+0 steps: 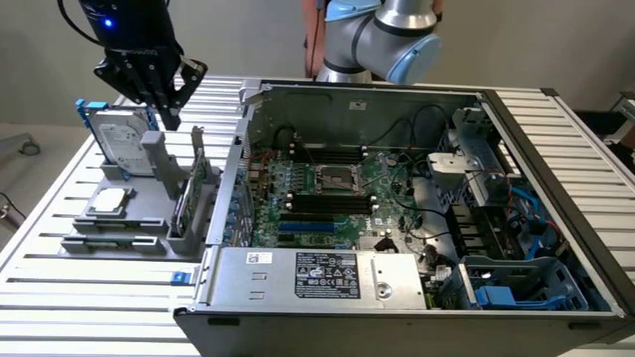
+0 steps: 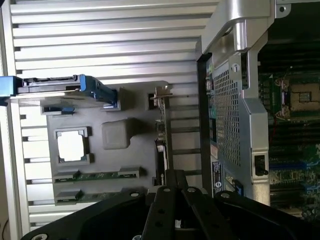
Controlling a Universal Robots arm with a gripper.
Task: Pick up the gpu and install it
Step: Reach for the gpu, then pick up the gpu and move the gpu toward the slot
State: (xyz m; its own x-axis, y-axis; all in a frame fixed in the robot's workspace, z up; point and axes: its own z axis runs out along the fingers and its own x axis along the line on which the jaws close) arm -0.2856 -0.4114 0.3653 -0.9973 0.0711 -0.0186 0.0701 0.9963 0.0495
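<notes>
The gpu (image 1: 192, 192) stands on edge in a slot of the grey parts holder (image 1: 139, 230), its silver bracket end pointing up. In the wrist view the gpu (image 2: 161, 131) is a thin edge-on strip beside the computer case wall. My black gripper (image 1: 169, 110) hangs above the far end of the holder, over the gpu's upper end and apart from it. Its fingers (image 2: 165, 200) are shut together with nothing between them. The fingertips of the gripper (image 2: 172, 176) line up along the card's edge.
The open computer case (image 1: 397, 297) lies to the exterior view's right, its motherboard (image 1: 328, 186) exposed with blue slots (image 1: 309, 223). On the holder sit a hard drive in a blue frame (image 1: 124, 137), a square silver chip (image 1: 111, 199) and memory sticks (image 2: 97, 176). The slatted table (image 1: 89, 297) surrounds everything.
</notes>
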